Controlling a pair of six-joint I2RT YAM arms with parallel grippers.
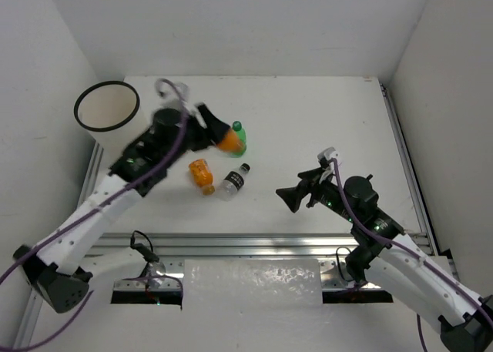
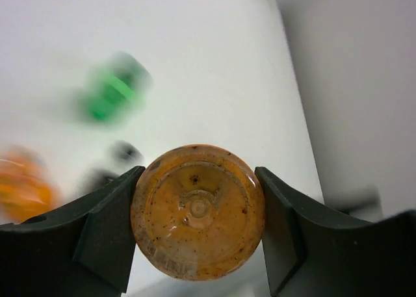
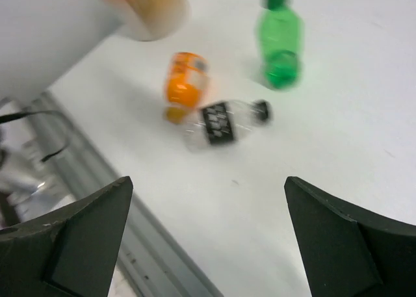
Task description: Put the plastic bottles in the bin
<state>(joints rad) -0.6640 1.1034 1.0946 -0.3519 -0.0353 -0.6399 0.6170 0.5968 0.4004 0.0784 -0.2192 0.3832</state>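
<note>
My left gripper [image 1: 219, 133] is shut on an orange bottle [image 1: 228, 140], seen bottom-on in the left wrist view [image 2: 197, 211], held above the table. A green bottle [image 1: 239, 137] stands just behind it and shows in the right wrist view [image 3: 280, 42]. Another orange bottle [image 1: 202, 174] lies on the table, also in the right wrist view [image 3: 185, 81]. A clear bottle with dark label and black cap [image 1: 234, 182] lies beside it [image 3: 224, 120]. The white bin [image 1: 107, 106] stands at the far left. My right gripper [image 1: 289, 196] is open and empty, right of the bottles.
Metal rails run along the table's near edge [image 1: 254, 244] and right edge [image 1: 402, 148]. White walls enclose the table on three sides.
</note>
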